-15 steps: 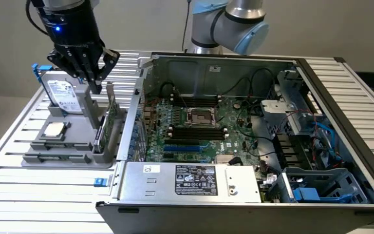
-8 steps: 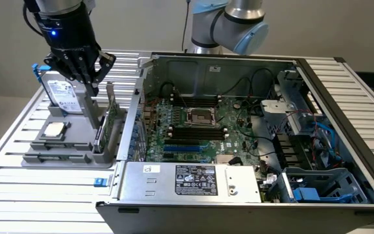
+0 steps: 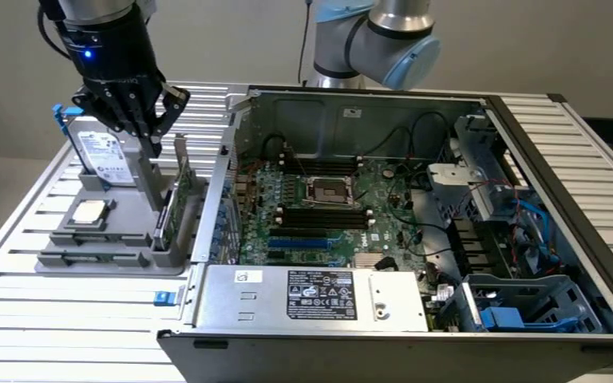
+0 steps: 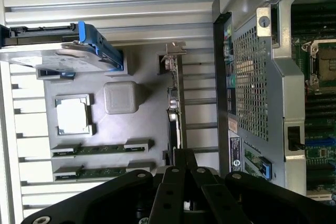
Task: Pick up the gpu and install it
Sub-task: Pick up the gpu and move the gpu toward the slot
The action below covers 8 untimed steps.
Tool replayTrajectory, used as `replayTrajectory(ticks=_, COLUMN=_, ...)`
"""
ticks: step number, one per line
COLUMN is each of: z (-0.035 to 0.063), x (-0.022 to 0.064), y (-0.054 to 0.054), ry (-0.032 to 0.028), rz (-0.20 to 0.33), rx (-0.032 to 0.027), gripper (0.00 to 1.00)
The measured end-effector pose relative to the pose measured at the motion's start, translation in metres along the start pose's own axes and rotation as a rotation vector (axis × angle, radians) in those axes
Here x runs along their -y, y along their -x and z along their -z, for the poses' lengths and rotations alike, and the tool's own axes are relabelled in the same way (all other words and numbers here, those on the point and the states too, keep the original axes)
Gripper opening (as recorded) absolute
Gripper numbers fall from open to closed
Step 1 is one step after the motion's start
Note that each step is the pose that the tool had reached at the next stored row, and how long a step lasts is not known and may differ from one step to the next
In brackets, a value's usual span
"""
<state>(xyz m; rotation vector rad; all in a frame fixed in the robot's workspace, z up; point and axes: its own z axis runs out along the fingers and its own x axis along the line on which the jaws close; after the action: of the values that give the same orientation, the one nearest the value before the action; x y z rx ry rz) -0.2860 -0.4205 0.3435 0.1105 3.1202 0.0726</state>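
The gripper point(image 3: 141, 129) hovers just above the upright gpu point(image 3: 175, 209) in a gray holder point(image 3: 83, 259)

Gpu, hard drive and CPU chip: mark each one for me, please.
gpu point(image 3: 181, 209), exterior view, on its green circuit board face.
hard drive point(image 3: 104, 155), exterior view, on its labelled flat face.
CPU chip point(image 3: 90, 211), exterior view, on its silver top.
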Motion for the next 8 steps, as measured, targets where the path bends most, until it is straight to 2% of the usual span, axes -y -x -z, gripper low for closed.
replayTrajectory(ticks=7, z=0.0000, x=0.0000, y=0.0000, ry=0.0000, rz=0.000, rx=0.0000, gripper=0.12)
replayTrajectory(ticks=8, z=0.0000, x=0.0000, y=0.0000, ry=0.0000, rz=0.000, rx=0.0000, gripper=0.24)
